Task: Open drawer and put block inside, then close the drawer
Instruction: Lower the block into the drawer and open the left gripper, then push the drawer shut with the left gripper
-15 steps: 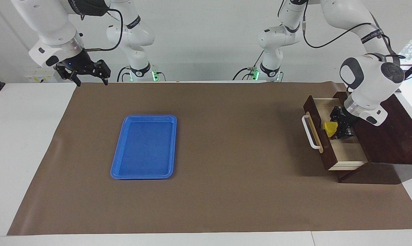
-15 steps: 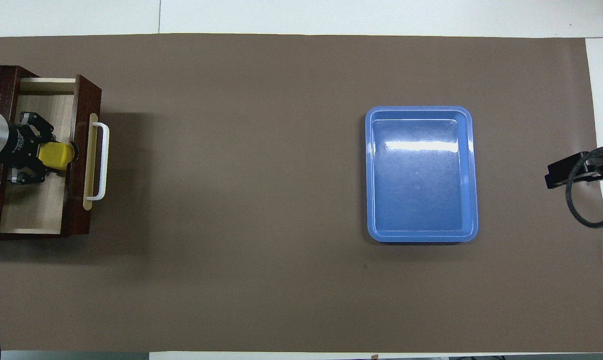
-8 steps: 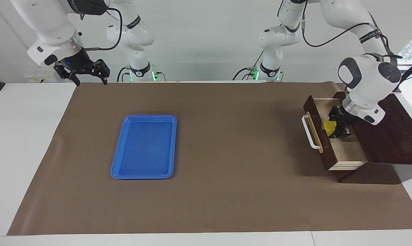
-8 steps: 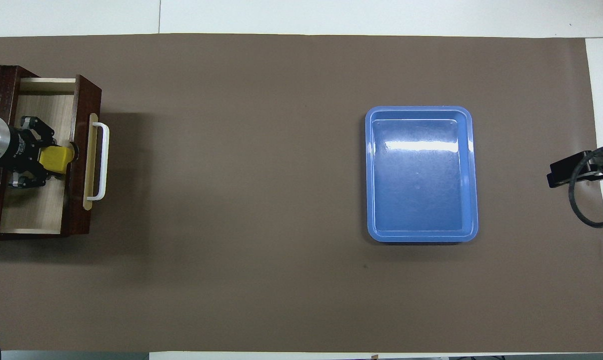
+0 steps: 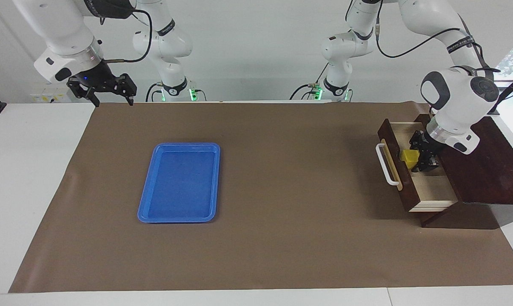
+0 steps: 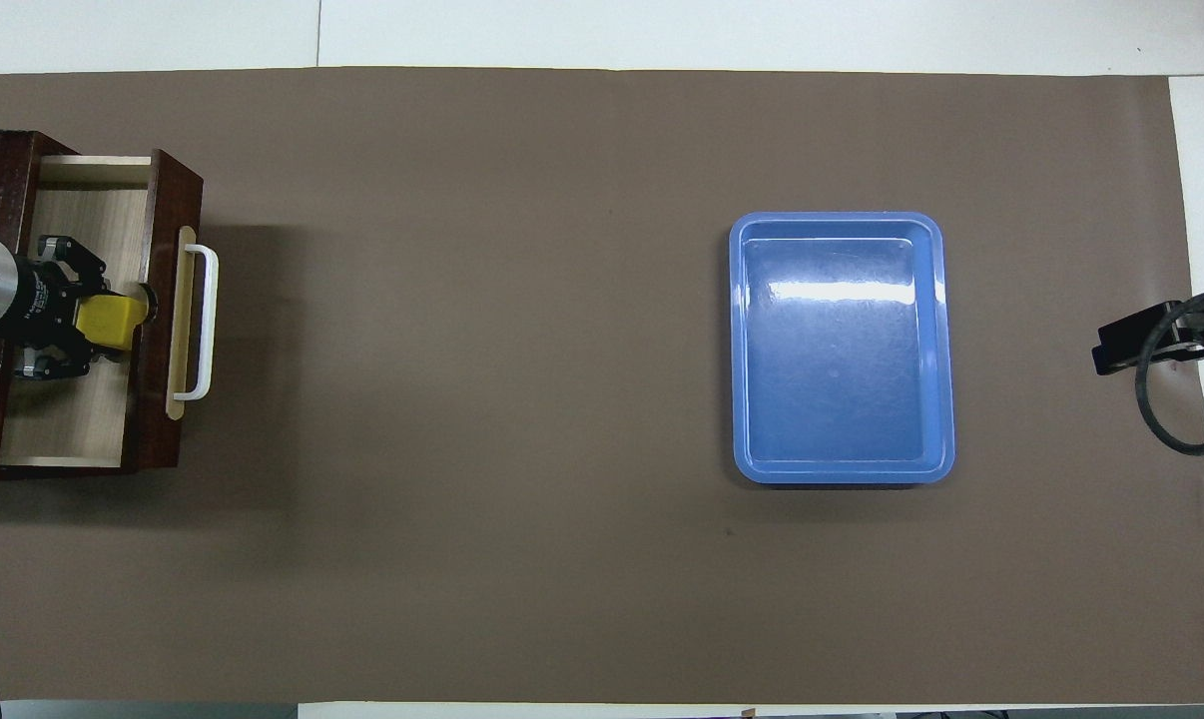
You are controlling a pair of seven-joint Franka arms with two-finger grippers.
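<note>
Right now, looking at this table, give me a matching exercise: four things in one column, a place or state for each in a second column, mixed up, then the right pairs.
Things
1. block
2. drawer
3. blue tray
4. right gripper

Place or state
A. pulled open, pale floor showing
B. lying empty toward the right arm's end of the table
C. raised over the right end of the table, open, waiting
D. inside the drawer, at the left gripper

Pairs: 1-D, 2-A, 3-B, 4-C
</note>
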